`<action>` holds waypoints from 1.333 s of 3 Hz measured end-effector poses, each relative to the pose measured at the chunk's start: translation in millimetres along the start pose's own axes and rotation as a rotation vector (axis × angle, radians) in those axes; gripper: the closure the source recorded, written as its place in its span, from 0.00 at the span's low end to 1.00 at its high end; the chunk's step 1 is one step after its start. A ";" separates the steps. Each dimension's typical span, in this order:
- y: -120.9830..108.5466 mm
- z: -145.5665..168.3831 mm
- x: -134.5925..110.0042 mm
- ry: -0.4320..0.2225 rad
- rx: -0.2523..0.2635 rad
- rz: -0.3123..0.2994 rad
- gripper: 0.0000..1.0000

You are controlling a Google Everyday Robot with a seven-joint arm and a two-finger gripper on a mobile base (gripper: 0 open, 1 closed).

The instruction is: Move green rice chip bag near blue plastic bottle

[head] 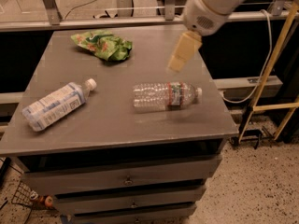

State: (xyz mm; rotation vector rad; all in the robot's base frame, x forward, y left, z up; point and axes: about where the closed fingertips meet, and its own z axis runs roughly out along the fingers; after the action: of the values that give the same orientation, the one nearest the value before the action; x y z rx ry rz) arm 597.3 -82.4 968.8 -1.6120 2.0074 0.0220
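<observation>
The green rice chip bag lies crumpled at the far left of the grey table top. The blue plastic bottle, with a pale blue-and-white label and a white cap, lies on its side at the near left, well apart from the bag. My gripper hangs from the white arm above the table's far right part. It is to the right of the bag, behind the clear bottle, and holds nothing that I can see.
A clear ribbed bottle with a red-green label lies on its side at the middle right of the table. Drawers sit below the top. A yellow frame and a cable stand to the right, and a rail runs behind.
</observation>
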 end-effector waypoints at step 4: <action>-55.9 132.2 -119.4 -0.089 0.070 0.196 0.00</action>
State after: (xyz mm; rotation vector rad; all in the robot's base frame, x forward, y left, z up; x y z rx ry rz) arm 716.3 55.1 926.6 -1.3430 2.0665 0.0944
